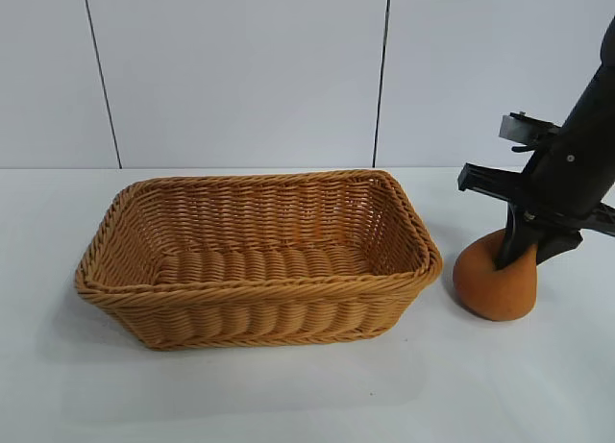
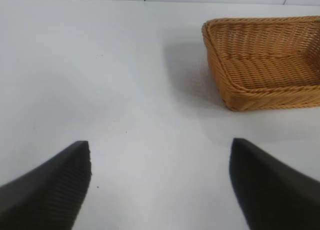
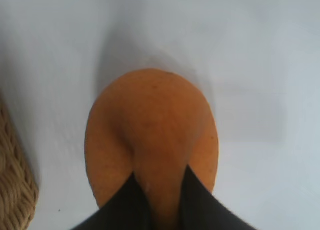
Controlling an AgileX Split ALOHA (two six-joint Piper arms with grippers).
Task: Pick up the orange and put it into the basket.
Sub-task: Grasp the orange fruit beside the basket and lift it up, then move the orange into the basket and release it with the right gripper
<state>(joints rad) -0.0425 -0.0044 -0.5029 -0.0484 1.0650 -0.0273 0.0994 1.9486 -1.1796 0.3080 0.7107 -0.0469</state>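
Observation:
The orange [image 1: 492, 287] sits on the white table just right of the basket [image 1: 259, 282]. It is dull orange-brown with a raised knobby top. My right gripper [image 1: 519, 251] comes down on it from the upper right and is shut on the knobby top. In the right wrist view the two black fingers [image 3: 127, 202] pinch the raised ridge of the orange [image 3: 150, 125]. The basket is honey-tan wicker and holds nothing. My left gripper [image 2: 160, 180] is open above bare table, out of the exterior view, with the basket [image 2: 260, 85] farther off.
A white panelled wall stands behind the table. A corner of the basket [image 3: 12, 190] shows in the right wrist view close beside the orange. White tabletop [image 1: 288, 395] lies in front of the basket.

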